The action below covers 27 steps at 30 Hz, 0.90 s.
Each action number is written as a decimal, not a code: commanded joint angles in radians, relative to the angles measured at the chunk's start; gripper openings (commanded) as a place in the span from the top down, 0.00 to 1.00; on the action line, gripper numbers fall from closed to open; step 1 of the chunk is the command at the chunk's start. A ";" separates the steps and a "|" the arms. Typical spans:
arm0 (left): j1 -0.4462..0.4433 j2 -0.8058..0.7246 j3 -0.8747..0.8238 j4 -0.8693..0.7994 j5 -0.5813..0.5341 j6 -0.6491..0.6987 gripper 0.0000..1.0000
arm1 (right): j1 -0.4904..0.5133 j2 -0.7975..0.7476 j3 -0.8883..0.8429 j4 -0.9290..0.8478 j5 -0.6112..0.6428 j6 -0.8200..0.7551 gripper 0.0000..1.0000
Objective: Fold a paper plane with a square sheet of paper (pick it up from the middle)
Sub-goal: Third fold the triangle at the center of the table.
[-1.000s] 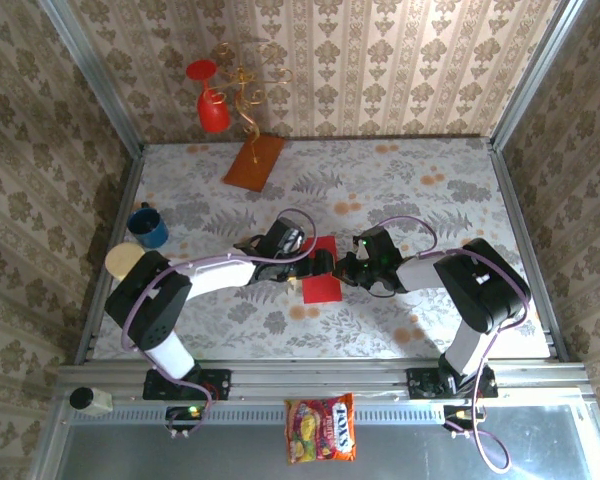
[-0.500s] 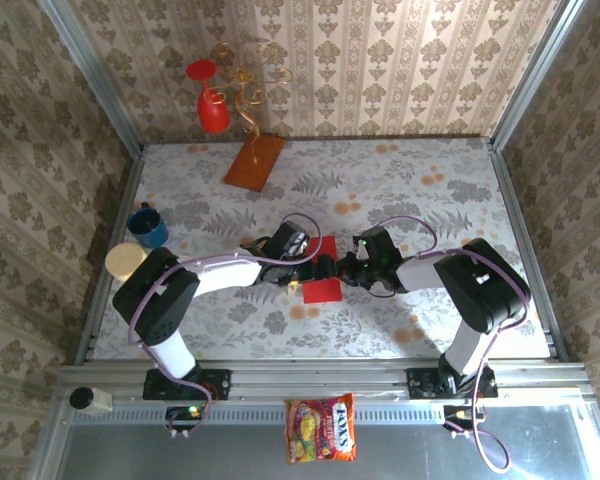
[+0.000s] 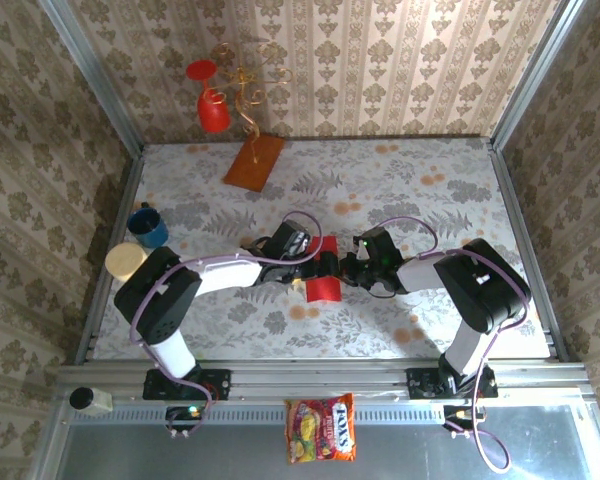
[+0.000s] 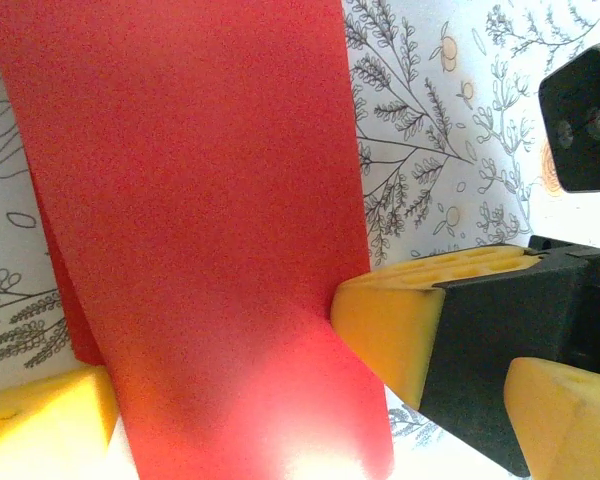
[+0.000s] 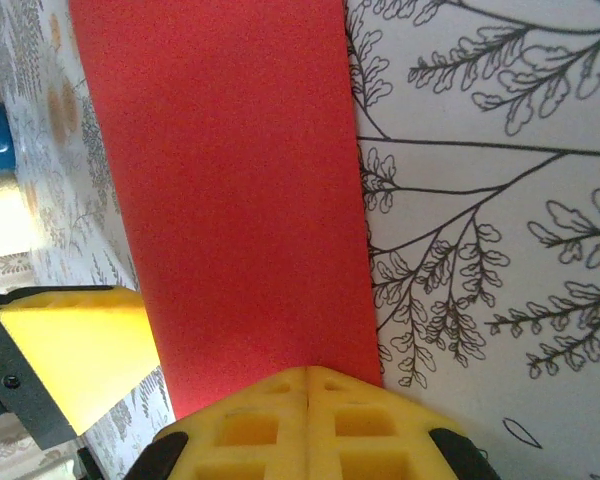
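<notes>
On the left, the left gripper (image 3: 308, 270) has crept in from where it stood a second ago and now sits right at the sheet's left edge, its jaws spread wide. In its wrist view a yellow pad (image 4: 40, 420) shows at either lower corner and nothing is clamped between them, so it holds nothing. In the middle of the table (image 3: 430, 200) is the red sheet (image 3: 323, 290), between the two grippers, and this is what has changed most. A second ago it showed from above as a flat strip with a straight near edge. Now that near end looks shorter and rounded, as though the paper is bowing up off the surface, though how high it has risen cannot be told from above. On the right, the right gripper (image 5: 309, 380) is closed, its pads pressed together on the sheet's right edge, as it was a second ago. My reading is that the paper is being bowed by the left gripper moving against it while this one pinch stays still, and the open left jaws have yet to take the other side. The folding is at an early stage, with no dart shape yet. With only one edge pinched, the thin paper could slip or crease crookedly.
</notes>
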 commanded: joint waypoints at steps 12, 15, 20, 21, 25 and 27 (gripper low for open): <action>0.047 -0.057 -0.155 0.404 0.111 -0.074 0.00 | 0.006 0.027 -0.033 -0.088 0.028 0.000 1.00; 0.069 -0.043 -0.175 0.460 0.137 -0.089 0.00 | 0.005 0.024 -0.033 -0.090 0.029 0.000 1.00; 0.097 -0.014 -0.173 0.475 0.169 -0.083 0.00 | 0.006 0.019 -0.033 -0.098 0.032 -0.003 1.00; 0.101 -0.008 -0.171 0.474 0.176 -0.077 0.01 | 0.005 0.019 -0.032 -0.099 0.032 -0.003 1.00; 0.126 0.023 -0.168 0.475 0.216 -0.043 0.08 | 0.006 0.024 -0.026 -0.108 0.029 -0.010 1.00; 0.136 0.037 -0.169 0.471 0.231 -0.025 0.13 | 0.006 0.025 -0.022 -0.112 0.029 -0.012 1.00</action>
